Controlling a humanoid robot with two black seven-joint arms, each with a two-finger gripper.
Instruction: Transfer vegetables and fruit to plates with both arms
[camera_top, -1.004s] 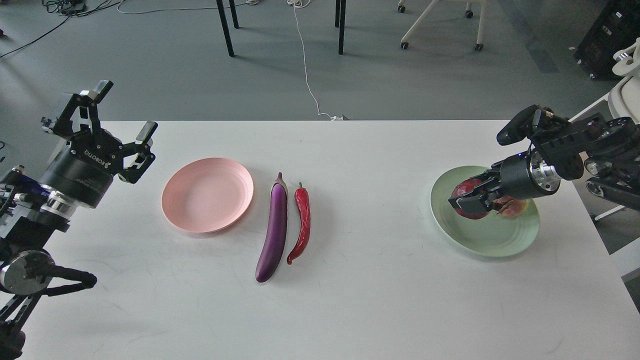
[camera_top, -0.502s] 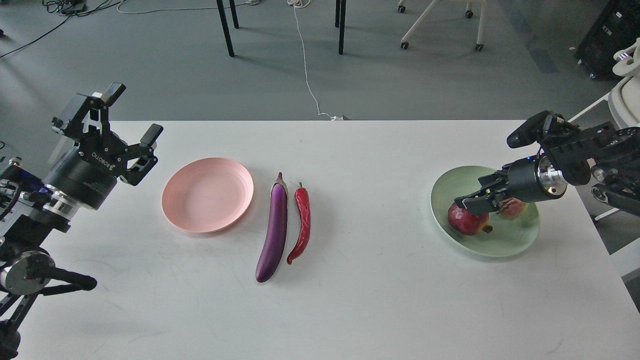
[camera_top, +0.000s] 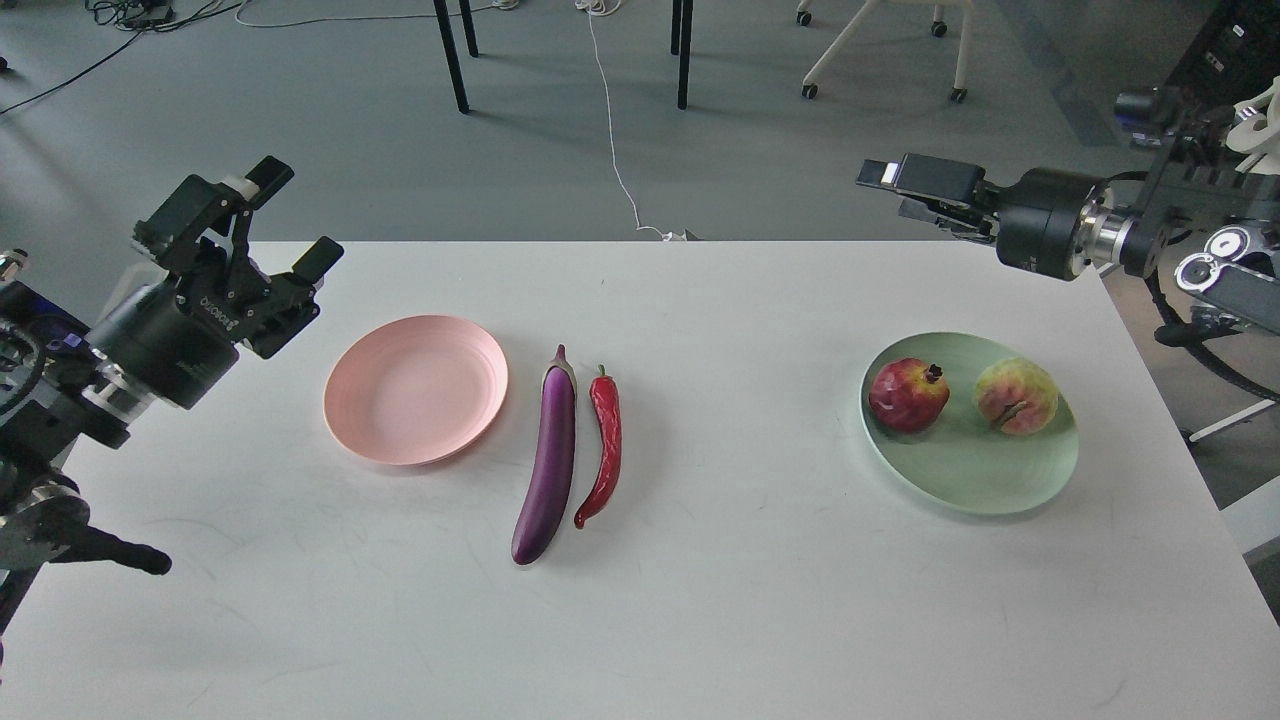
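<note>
Resting on mint plate, faceted red pomegranate, blushed yellow-green fruit; left gripper spread, empty; right gripper unclear

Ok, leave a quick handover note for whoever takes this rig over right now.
Left gripper: open, empty, left of the pink plate.
Right gripper: empty, raised beyond the table's far edge; open or shut unclear.
Done: pomegranate and yellow-green fruit sit on the green plate.
Left: eggplant and chili pepper lie on the table; pink plate empty.

Even, seemingly overhead light; soft shadows
</note>
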